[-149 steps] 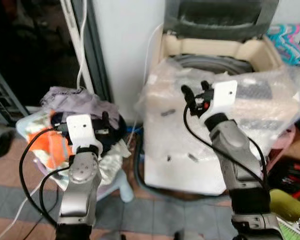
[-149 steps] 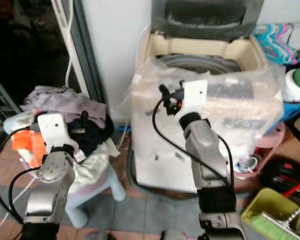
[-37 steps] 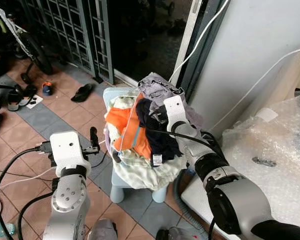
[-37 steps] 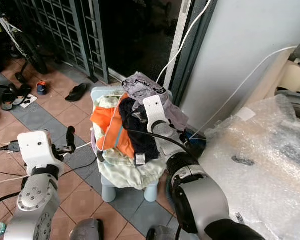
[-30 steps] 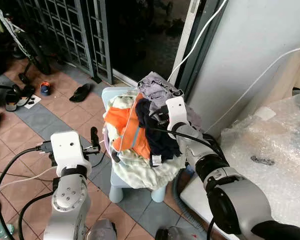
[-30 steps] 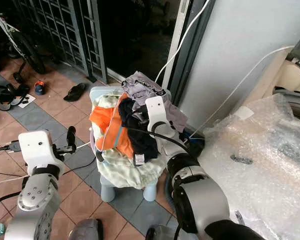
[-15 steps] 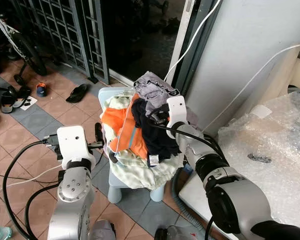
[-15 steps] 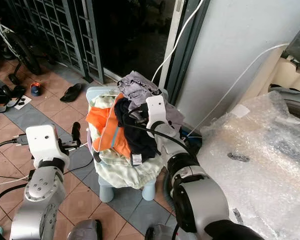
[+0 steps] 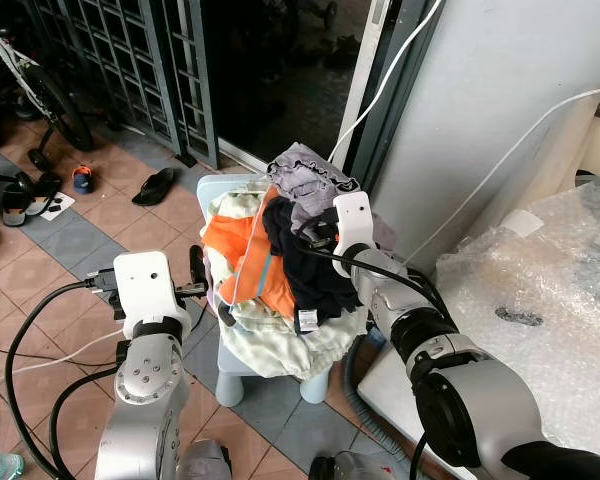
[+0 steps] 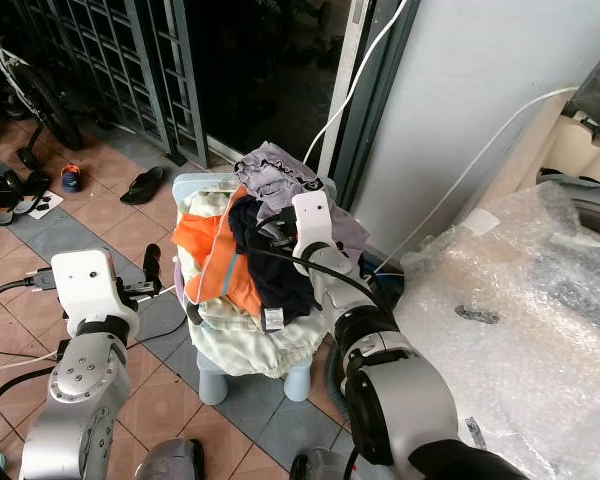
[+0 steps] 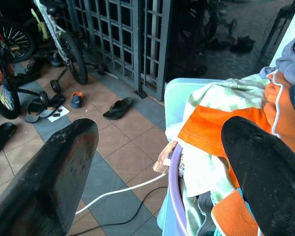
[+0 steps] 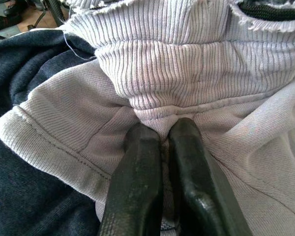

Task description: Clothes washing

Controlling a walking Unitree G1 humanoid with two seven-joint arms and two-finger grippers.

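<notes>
**Right gripper pinches grey garment on the laundry pile**

The pile of clothes [image 9: 275, 270] sits heaped in a pale lilac basket [image 11: 173, 194] on a light blue plastic stool [image 9: 270, 375], standing on the tiled floor [image 9: 70, 250] beside a dark doorway. On top of the heap lies a grey ribbed garment [image 12: 187, 83], with a navy garment [image 9: 305, 270] draped down the front and an orange garment [image 9: 245, 260] to the robot's left of it.

The right gripper [image 12: 162, 147] reaches into the top of the pile; its jaws are nearly closed, pinching a fold of the grey ribbed garment between them, with the navy garment lying just beside.

The left gripper [image 9: 208, 285] hovers near the basket's side, on the robot's left of the pile, its jaws spread wide and holding nothing.

To the robot's right, a washing machine wrapped in bubble wrap [image 9: 540, 300] stands against the white wall [image 9: 500, 90]. A sandal [image 9: 155, 185] lies on the floor near a metal grille gate [image 9: 130, 70].
</notes>
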